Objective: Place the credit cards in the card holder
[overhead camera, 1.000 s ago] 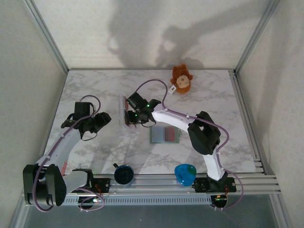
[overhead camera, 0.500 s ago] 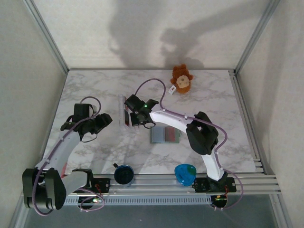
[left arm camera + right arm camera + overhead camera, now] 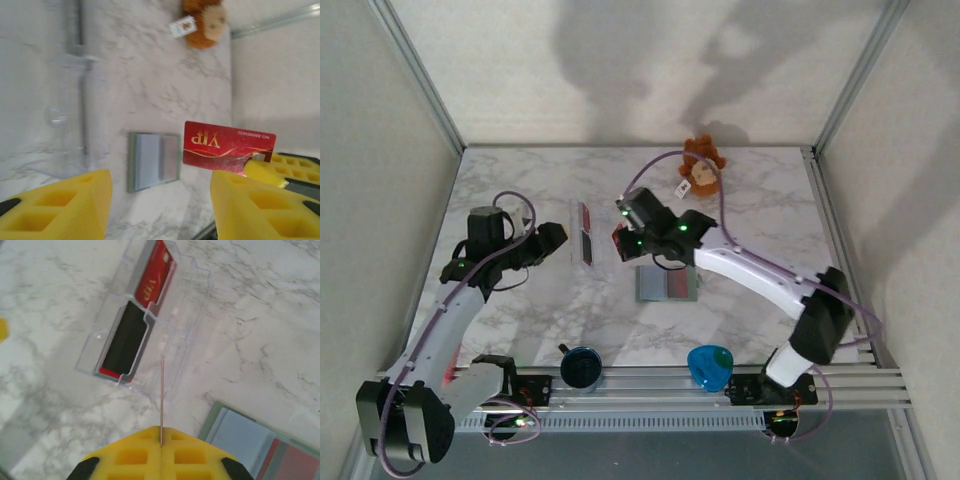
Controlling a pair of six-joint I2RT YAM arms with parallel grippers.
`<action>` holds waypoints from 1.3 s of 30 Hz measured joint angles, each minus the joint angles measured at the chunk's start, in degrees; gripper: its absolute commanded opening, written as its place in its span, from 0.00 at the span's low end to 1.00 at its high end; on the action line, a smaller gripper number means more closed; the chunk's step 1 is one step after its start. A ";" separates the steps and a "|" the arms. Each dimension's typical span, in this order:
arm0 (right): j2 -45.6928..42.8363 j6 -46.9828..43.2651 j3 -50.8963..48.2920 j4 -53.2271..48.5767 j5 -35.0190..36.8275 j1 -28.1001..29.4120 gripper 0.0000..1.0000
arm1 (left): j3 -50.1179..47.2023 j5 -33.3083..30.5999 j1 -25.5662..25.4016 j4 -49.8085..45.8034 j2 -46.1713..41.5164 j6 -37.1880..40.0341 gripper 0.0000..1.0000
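So, which hand has the card? — Desk

Right hand (image 3: 161,429), pictured from its own wrist: yellow fingers (image 3: 130,455) pressed together on a red card (image 3: 227,147), seen edge-on there. From the left wrist its face reads "VIP" in gold, upside down. — Photo

Where is that against the wallet? — Desk

From above, the card sits between the clear stand (image 3: 192,295) and the wallet (image 3: 654,284), just off the wallet's far left corner. How high over the marble counter (image 3: 770,200) it hangs, I cannot tell. — Photo

And the wallet itself? — Desk

Lying open and flat near the middle of the counter, blue-grey on its left half, with a second card (image 3: 681,284), also red, on its right half. — Photo

Anything in the stand? — Desk

A third card (image 3: 156,272), red with gold lettering, in one pocket, and a black card (image 3: 125,340) in the pocket next to it. — Photo

Left hand? — Desk

Left hand (image 3: 552,238) is across the stand from the right hand, jaws part-way apart, nothing between them. A plush monkey (image 3: 701,170) sits at the counter's far edge. — Photo
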 measured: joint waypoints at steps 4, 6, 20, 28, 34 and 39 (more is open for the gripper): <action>-5.84 -5.31 -4.76 0.63 -10.97 -5.60 0.00 | 0.96 2.80 -4.76 2.45 0.00 1.31 0.53; -8.09 -7.48 -7.69 0.87 -18.08 -8.59 0.00 | 1.99 3.85 -8.02 3.50 0.02 2.27 0.53; -11.15 -20.39 -15.78 -1.73 -59.56 -14.10 0.00 | 12.13 16.79 -18.08 -7.74 6.49 21.79 0.49; -7.02 -25.83 -13.05 -5.51 -64.74 -14.12 0.00 | 12.11 17.62 -24.70 -10.93 8.92 27.54 0.45; -3.72 -29.73 -10.60 -9.68 -66.99 -14.12 0.00 | 12.07 19.15 -24.70 -12.85 9.31 31.26 0.22; -3.50 -32.83 -8.02 -13.22 -67.82 -14.62 0.00 | 11.54 19.69 -24.81 -13.09 9.60 32.33 0.30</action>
